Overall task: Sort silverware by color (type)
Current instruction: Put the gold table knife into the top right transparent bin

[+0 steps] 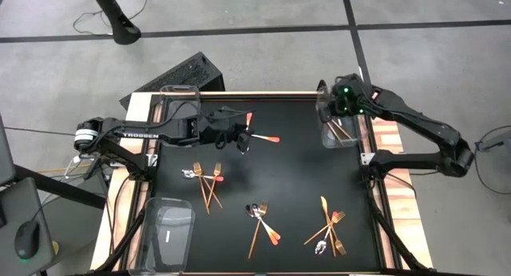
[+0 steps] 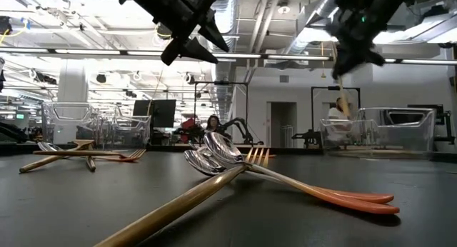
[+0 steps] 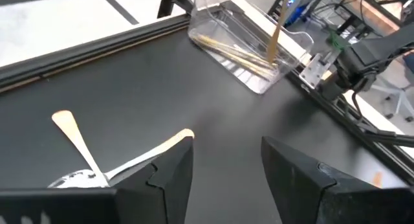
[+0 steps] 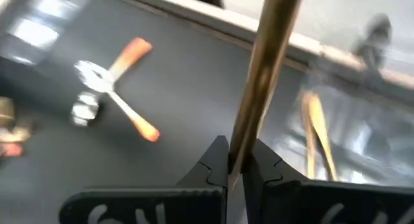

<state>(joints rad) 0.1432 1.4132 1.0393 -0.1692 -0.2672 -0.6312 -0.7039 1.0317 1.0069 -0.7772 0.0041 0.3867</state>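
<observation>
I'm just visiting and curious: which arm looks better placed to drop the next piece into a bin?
The right arm, probably. Its gripper is shut on a gold utensil, hanging over the clear bin that already holds gold pieces. The left gripper is open and empty above two spoons.

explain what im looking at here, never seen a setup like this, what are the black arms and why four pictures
These are two robot arms at a black table, sorting cutlery. One picture looks straight down, one looks level across the tabletop, and the other two come from cameras on each arm's wrist.

The left end effector hangs open over two orange-handled spoons lying crossed near the far edge. The right end effector is shut on a gold utensil, holding it over a clear bin at the far right corner that already has gold pieces in it.

Three mixed piles of forks, knives and spoons lie on the near half: left, middle and right. Another clear bin sits at the near left corner.
</observation>
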